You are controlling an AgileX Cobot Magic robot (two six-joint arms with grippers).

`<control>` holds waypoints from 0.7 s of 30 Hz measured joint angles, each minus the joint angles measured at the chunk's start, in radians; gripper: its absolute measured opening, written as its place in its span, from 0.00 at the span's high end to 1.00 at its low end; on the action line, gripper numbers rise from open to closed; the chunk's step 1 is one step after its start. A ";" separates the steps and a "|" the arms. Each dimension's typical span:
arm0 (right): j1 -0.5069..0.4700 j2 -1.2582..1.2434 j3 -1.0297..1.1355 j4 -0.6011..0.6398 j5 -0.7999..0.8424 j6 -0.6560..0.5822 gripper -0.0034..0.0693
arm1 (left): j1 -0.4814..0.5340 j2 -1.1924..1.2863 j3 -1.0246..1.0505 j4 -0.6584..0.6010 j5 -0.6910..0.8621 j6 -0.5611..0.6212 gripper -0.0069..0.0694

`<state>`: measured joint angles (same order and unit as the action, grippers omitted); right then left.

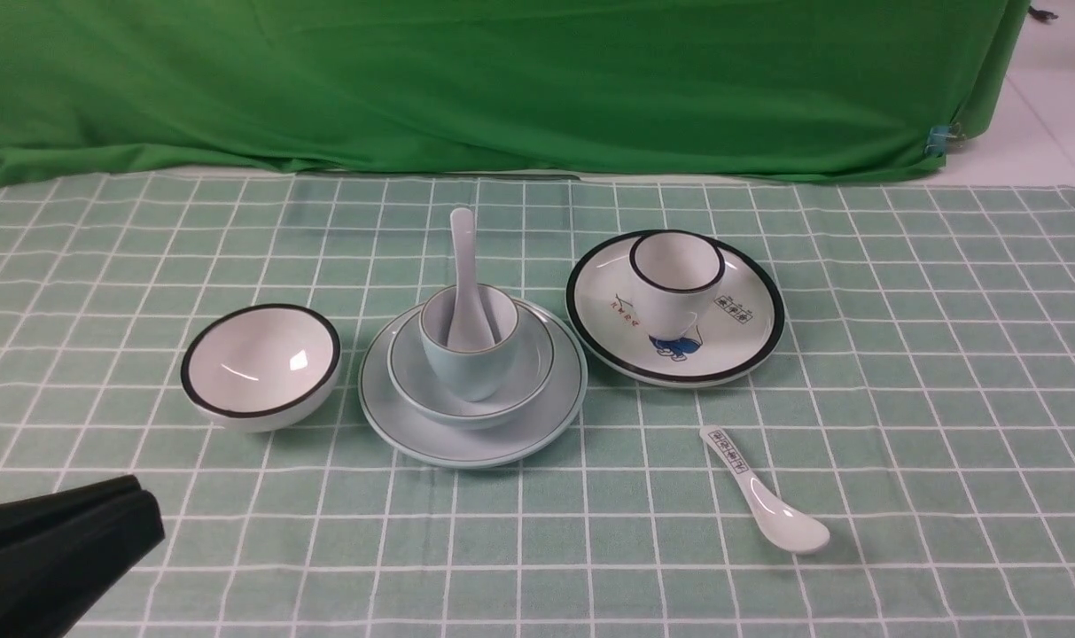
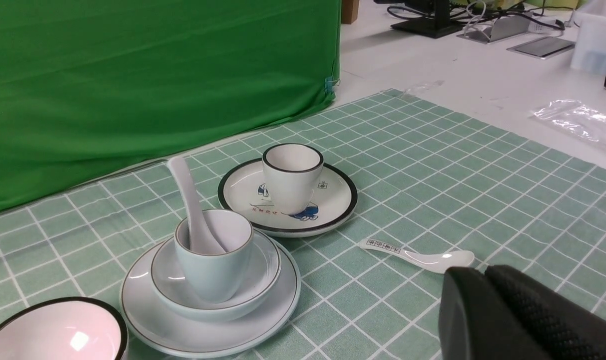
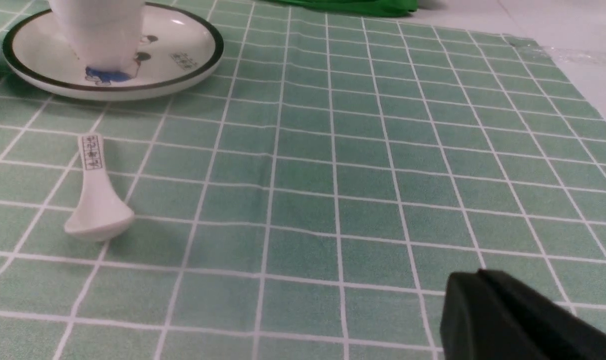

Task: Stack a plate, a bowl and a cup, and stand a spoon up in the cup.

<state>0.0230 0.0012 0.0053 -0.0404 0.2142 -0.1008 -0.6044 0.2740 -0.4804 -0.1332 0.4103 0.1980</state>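
The pale blue-green plate [image 1: 502, 447] lies at the table's middle. The pale blue-grey bowl [image 1: 533, 363] sits on it, and the pale blue cup [image 1: 466, 365] stands upright in the bowl. The plain white spoon [image 1: 463, 257] stands in the cup, handle up and leaning toward the back. The stack also shows in the left wrist view: plate [image 2: 268, 320], bowl [image 2: 265, 270], cup [image 2: 214, 270], spoon [image 2: 183, 190]. My left gripper [image 1: 147, 512] is shut and empty at the near left, well short of the stack; its tip shows in its wrist view [image 2: 482, 272]. My right gripper [image 3: 475, 279] is shut and empty over bare cloth.
A white black-rimmed bowl [image 1: 260, 365] stands left of the stack. A white black-rimmed plate with a blue drawing [image 1: 741, 341] lies at the right and carries a white black-rimmed cup [image 1: 676, 279]. A spoon with printed squares [image 1: 767, 496] lies in front of that plate. A green backdrop hangs behind.
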 joint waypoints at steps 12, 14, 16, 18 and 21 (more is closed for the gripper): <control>0.000 0.000 0.000 0.008 0.002 0.043 0.89 | 0.000 0.000 0.000 0.000 0.000 0.000 0.89; 0.000 0.000 0.000 0.008 0.002 0.043 0.88 | 0.000 0.000 0.000 0.000 0.000 0.000 0.89; 0.000 0.000 0.000 0.008 0.002 0.043 0.87 | 0.000 0.000 0.000 0.000 0.000 0.000 0.89; 0.000 0.000 0.000 0.008 0.002 0.043 0.87 | 0.000 0.000 0.000 0.000 0.000 0.000 0.89; 0.000 0.000 0.000 0.008 0.002 0.043 0.86 | 0.000 0.000 0.000 0.000 0.000 0.000 0.89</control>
<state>0.0230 0.0012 0.0053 -0.0323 0.2161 -0.0574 -0.6044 0.2740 -0.4804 -0.1332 0.4103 0.1975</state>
